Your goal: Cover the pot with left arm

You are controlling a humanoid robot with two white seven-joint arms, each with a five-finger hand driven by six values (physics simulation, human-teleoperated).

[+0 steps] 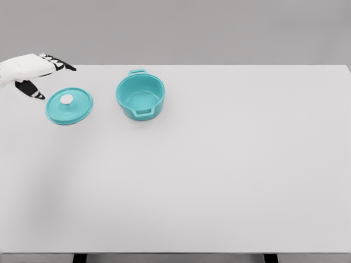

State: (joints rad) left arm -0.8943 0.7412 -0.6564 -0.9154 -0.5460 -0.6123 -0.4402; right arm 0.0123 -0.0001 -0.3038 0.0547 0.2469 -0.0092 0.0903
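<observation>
so, the left hand (34, 74) reaches in from the left edge of the white table (219, 175), up near its far side. its dark-tipped fingers (64, 66) are spread and relaxed, with the thumb hanging lower, and they hold nothing. just below and to the right of that hand lies the teal lid (69, 106), flat on the table with its pale knob (66, 99) facing up; hand and lid do not look to be touching. the teal pot (140, 96) stands upright and uncovered just beside the lid, on its right, with one handle toward the far edge and one toward me.
</observation>
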